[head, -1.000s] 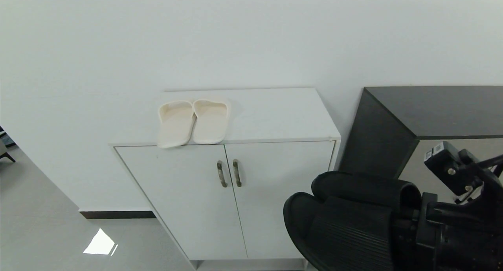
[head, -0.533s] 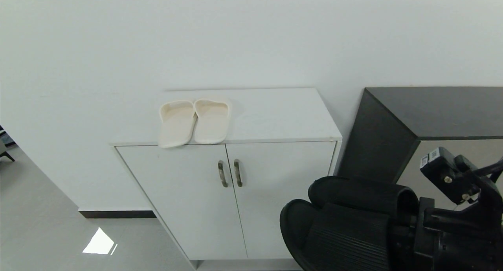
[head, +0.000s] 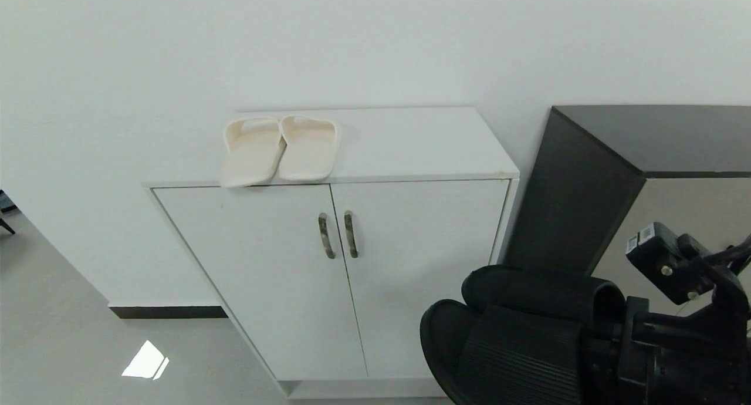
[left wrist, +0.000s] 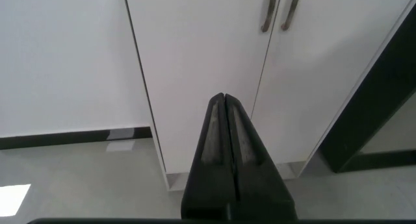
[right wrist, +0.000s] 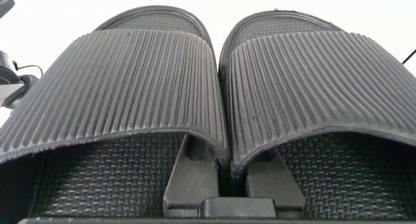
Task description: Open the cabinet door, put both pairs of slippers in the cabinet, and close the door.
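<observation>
While my right gripper (right wrist: 224, 160) clamps the black slippers (head: 516, 328) side by side, its fingers (right wrist: 190, 175) tucked under the straps and pinching the inner edges together, the pair sits low in front of the cabinet's (head: 410, 141) right door (head: 422, 246). My left gripper (left wrist: 225, 130) is pressed fully together with nothing in it, facing the cabinet's lower part. Both doors are closed, their handles (head: 324, 236) side by side. The cream slippers (head: 278, 147) lie on the cabinet top, at its left front edge.
</observation>
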Tool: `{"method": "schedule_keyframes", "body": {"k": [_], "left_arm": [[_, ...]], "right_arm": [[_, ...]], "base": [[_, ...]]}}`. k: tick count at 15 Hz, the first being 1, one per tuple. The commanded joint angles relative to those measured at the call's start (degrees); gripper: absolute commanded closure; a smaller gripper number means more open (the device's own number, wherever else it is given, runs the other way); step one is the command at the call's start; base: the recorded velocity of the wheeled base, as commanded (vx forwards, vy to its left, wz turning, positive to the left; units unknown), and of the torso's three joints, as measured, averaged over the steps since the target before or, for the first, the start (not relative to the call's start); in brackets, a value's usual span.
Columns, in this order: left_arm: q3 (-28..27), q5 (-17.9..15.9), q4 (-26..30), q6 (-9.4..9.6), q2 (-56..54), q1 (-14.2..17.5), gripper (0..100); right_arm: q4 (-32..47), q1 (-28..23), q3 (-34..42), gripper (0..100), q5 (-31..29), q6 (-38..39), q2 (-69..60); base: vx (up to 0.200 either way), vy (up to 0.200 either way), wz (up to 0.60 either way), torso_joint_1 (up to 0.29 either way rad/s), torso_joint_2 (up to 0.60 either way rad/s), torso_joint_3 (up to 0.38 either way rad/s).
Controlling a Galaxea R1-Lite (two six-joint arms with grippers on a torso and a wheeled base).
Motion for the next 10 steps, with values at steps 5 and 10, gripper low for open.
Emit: {"method": "schedule_keyframes", "body": {"k": [5, 10], "left_arm": [[0.01, -0.16, -0.03, 0.25, 0.08, 0.00, 0], [0.01, -0.16, -0.03, 0.69, 0.08, 0.00, 0]], "right_arm": [[-0.03, 0.02, 0.26, 100, 0.15, -0.03, 0.10], [-0.64, 0.02, 0.35, 100, 0.15, -0.03, 0.10]], "base": [[0.000, 0.000, 0.00, -0.208, 0.49, 0.289], [0.000, 0.000, 0.00, -0.184, 0.47, 0.293]]}}
